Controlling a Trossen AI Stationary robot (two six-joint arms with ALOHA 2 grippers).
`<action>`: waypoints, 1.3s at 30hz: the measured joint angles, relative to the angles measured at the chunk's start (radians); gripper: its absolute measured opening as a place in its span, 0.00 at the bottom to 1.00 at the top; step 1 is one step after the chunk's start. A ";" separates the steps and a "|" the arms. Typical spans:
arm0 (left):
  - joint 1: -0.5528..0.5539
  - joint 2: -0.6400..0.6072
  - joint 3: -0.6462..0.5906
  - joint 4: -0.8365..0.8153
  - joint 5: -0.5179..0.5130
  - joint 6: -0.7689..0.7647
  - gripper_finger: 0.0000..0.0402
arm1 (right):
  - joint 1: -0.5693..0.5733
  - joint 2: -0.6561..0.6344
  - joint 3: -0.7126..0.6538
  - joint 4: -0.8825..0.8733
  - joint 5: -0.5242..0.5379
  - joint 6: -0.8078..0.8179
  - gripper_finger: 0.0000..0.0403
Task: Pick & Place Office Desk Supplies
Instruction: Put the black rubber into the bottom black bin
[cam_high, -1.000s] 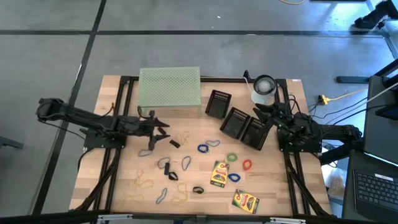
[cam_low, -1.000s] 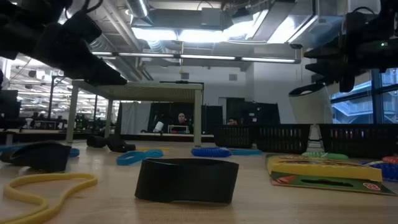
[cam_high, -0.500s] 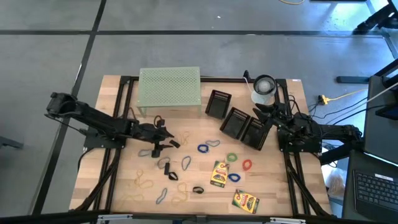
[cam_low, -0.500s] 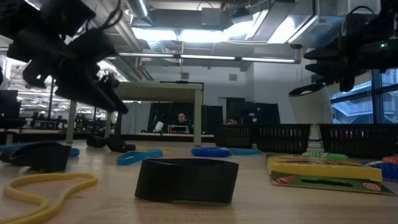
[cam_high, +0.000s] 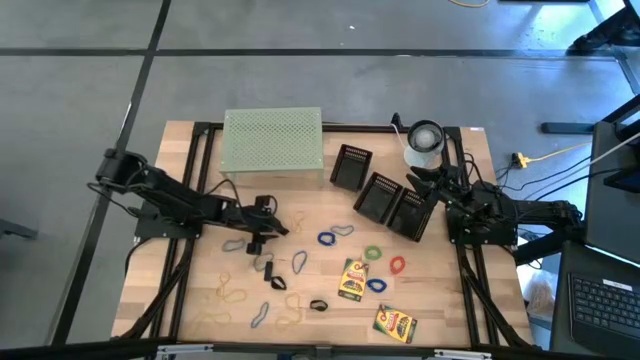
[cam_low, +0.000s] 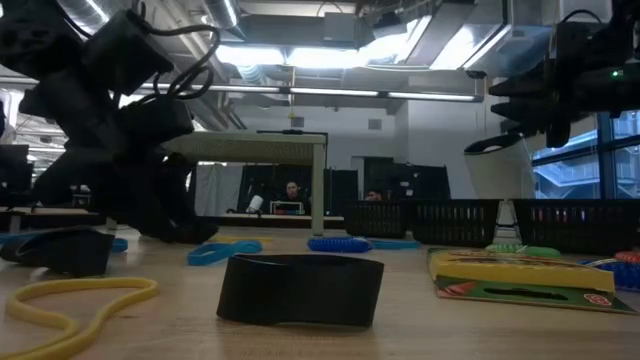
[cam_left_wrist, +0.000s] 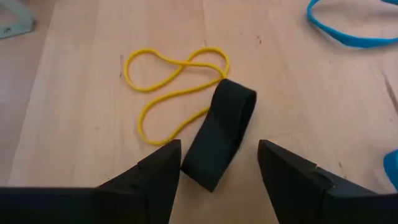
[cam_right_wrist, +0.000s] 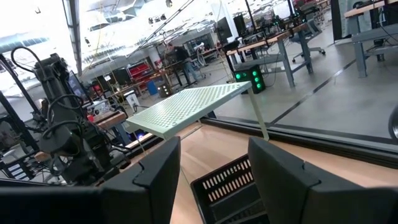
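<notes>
Status: early. Left claw (cam_left_wrist: 217, 180) spread wide, straddling a black band (cam_left_wrist: 221, 140) beside a yellow rubber band (cam_left_wrist: 171, 84) on the tabletop (cam_high: 440, 290). Right claw (cam_high: 425, 180) apparently parted, empty. Supplies remain scattered.

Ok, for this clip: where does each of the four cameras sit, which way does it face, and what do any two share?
High: overhead, straight down on the table; both arms show.
Low: table height, looking level across; both arms show above.
Left wrist: past open left gripper onto black band and yellow rubber band.
Right wrist: past open right gripper toward green rack.
Shared: high and right wrist both show the rack.
</notes>
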 joint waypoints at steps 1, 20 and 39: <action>0.000 0.006 0.002 0.003 0.003 -0.003 0.50 | 0.000 0.000 0.000 -0.002 0.000 0.000 0.48; -0.004 0.012 0.028 0.018 -0.009 0.016 0.02 | 0.000 0.000 0.000 -0.016 0.000 0.002 0.48; -0.003 0.010 0.528 0.023 -0.407 0.265 0.01 | 0.000 0.000 0.000 -0.011 0.000 0.056 0.48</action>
